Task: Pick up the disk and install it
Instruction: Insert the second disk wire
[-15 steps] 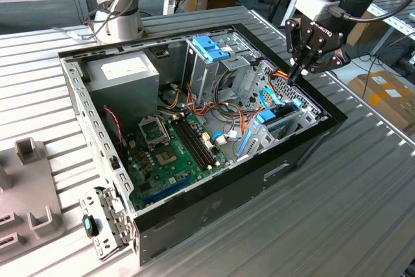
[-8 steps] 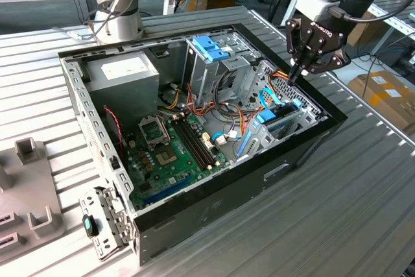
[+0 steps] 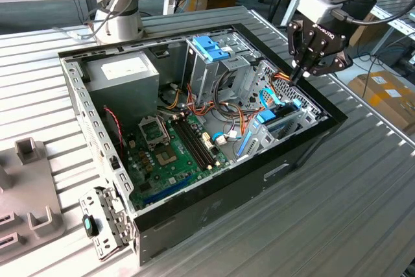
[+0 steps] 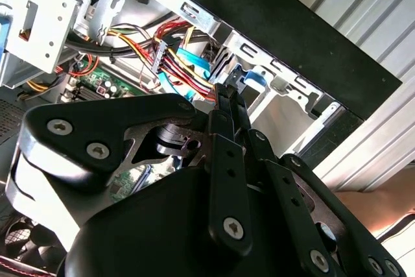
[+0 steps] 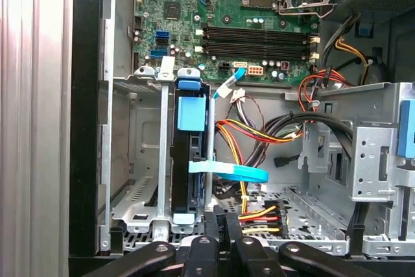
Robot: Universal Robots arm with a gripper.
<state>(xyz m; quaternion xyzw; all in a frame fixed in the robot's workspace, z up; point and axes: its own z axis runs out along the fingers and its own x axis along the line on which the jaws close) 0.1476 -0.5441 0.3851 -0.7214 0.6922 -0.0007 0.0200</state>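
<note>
The end effector (image 3: 302,74) hung at the upper right of the exterior view, over the open computer case's (image 3: 214,209) far corner, its fingers pressed together with the power cable between them. Below it, in the first wrist view, the disk (image 5: 189,160) stood on edge in the low metal bay (image 5: 139,205), its light-blue carrier showing at the top and a blue ribbon cable (image 5: 233,172) crossing its lower part. Judged from that, the disk was already slotted in, and the step in hand was bringing the power cable to plug into the disk; I could not tell whether it was fully latched. Room was tight: the case's black rim just beside the bay, a bundle of coloured wires (image 5: 259,215) close by, and the tall drive cage (image 5: 363,160) near.
</note>
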